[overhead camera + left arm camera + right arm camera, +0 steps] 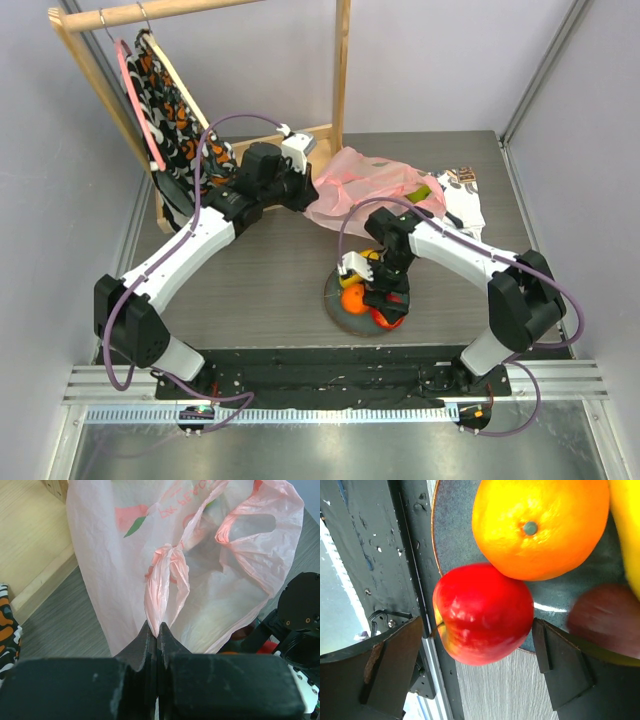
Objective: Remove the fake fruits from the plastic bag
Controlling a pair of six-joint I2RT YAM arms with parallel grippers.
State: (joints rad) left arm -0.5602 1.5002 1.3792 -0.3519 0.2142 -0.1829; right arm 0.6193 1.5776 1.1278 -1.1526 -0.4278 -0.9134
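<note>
A dark round plate [333, 308] sits on the grey table [270, 290] just ahead of the arm bases. The right gripper [385, 300] hangs over it with its jaws spread wide, one on each side of a red apple [482, 612] that lies on the plate's near rim. One pad sits very close to the apple's skin, though whether it touches is hard to say.

Beside the apple, further onto the plate, lies an orange [540, 525]. A yellow banana [625, 530] shows at the frame's edge, and next to it is a dark purple fruit [605, 620] (blurred in the wrist view).

Beyond the plate the pink plastic bag [365, 185] lies crumpled on the table, with a green fruit [420, 193] showing through its right end. The left gripper [156, 632] has its jaws pressed together on a twisted loop handle of the bag, at the bag's left side.

Right of the bag, past the plate, lies a white-and-navy printed cloth [465, 205]. Farthest from the plate stands a wooden rack [340, 70], with a patterned cloth [175, 120] hanging on its left.
</note>
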